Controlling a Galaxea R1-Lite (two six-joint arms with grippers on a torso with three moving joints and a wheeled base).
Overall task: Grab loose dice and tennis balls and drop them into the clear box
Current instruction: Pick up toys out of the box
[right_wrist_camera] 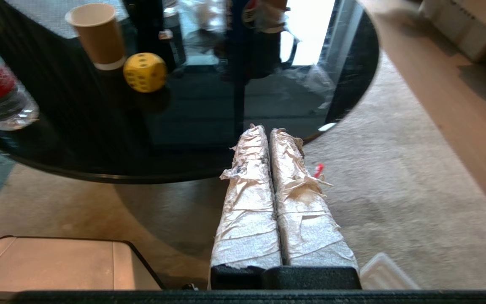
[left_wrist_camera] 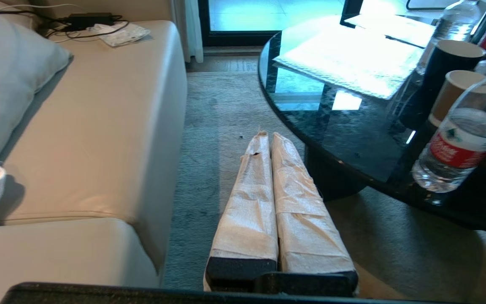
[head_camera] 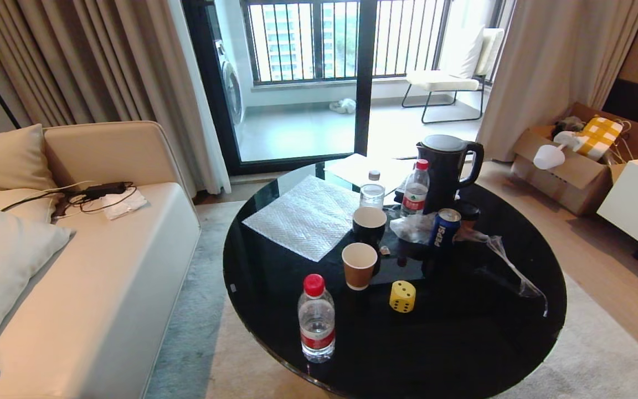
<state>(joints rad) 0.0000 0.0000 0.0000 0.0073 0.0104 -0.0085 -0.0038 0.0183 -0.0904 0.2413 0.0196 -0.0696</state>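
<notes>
A round black glass table (head_camera: 463,343) stands on a pale carpet beside a beige leather sofa (head_camera: 103,266). The bright yellow die with black pips (head_camera: 402,296) rests on the tabletop toward the robot's edge, just right of a brown paper cup (head_camera: 359,265) and well apart from a clear water bottle with a red cap (head_camera: 316,318) nearer the rim. Behind the cup stand a black cup (head_camera: 369,224), a blue Pepsi can (head_camera: 444,228), a 2nd red-capped bottle (head_camera: 416,189), a dark electric kettle (head_camera: 446,166) and a sheet of white bubble wrap (head_camera: 305,215). Neither arm shows in the head view. The left gripper (left_wrist_camera: 267,139) hangs over the carpet between sofa and table, its 2 tape-wrapped fingers (left_wrist_camera: 251,202) pressed together and empty. The right gripper (right_wrist_camera: 268,131) sits at the table's near edge, its fingers likewise together with nothing between them; the die lies well apart from it on the glass.
</notes>
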